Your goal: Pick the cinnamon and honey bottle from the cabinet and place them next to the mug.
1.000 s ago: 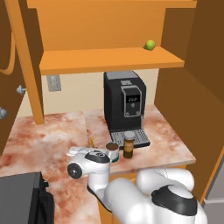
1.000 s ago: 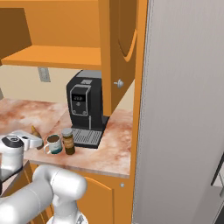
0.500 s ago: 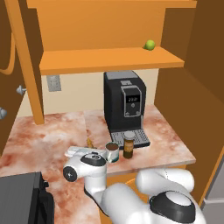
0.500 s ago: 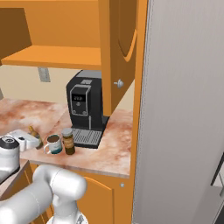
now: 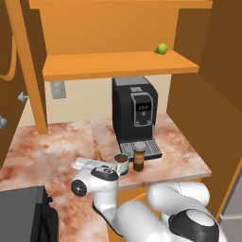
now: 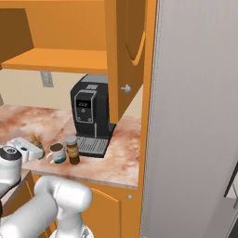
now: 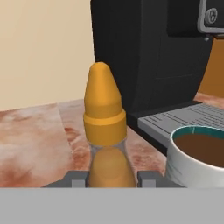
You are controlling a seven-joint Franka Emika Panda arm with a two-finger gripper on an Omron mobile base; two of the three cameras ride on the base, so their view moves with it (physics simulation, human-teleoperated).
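Honey bottle (image 7: 104, 127) upright between pincer (image 7: 109, 178) tips, just beside mug (image 7: 197, 159) on worktop (image 5: 52, 146); grip unclear, cannot tell. Cinnamon (image 5: 139, 156) already beside mug. Release gently, keep upright, retreat straight back.

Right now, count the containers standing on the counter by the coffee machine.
3: the mug before the drip tray, the cinnamon right beside it, the honey bottle between the fingers.

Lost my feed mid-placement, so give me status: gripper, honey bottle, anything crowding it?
Gripper low at the counter, fingers either side of honey bottle; grip not confirmed. Bottle upright beside mug. Cinnamon already by mug. Coffee machine close behind.
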